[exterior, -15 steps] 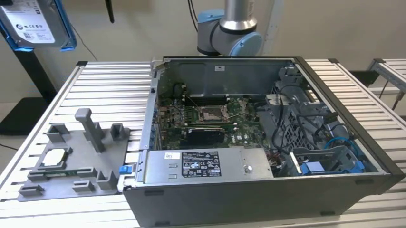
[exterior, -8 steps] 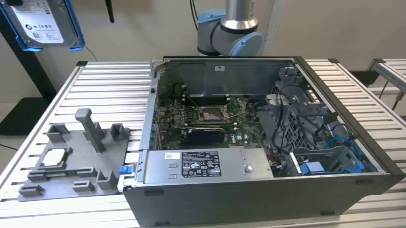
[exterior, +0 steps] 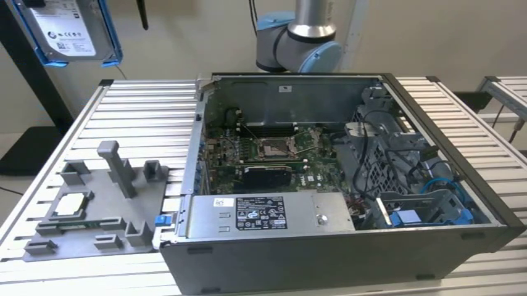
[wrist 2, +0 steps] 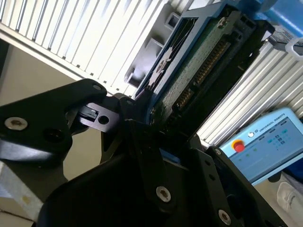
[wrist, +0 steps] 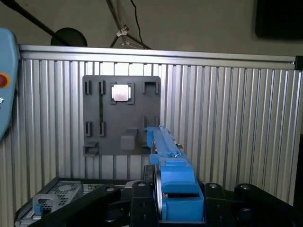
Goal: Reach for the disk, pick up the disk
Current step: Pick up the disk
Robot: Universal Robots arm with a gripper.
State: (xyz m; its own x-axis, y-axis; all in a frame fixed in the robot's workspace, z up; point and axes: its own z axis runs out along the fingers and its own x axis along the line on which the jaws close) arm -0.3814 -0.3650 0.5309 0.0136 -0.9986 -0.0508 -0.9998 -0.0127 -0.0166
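- The disk (exterior: 73,28), up at 10 o'clock from the computer case (exterior: 329,265) in the exterior view: a white label with dark print and a round mark, too fine to read.
- Power-supply box (exterior: 263,213), at 6 o'clock inside the case: a black-and-white label, print not legible.
- Rear wall of the case, at 12 o'clock: a small white sticker (exterior: 286,87), unreadable.
- Teach pendant (wrist 2: 265,142) in the second wrist view: a line of white lettering near a red button (wrist 2: 238,146).

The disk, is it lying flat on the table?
No, in the exterior view the disk hangs up in the air, clear of the table.
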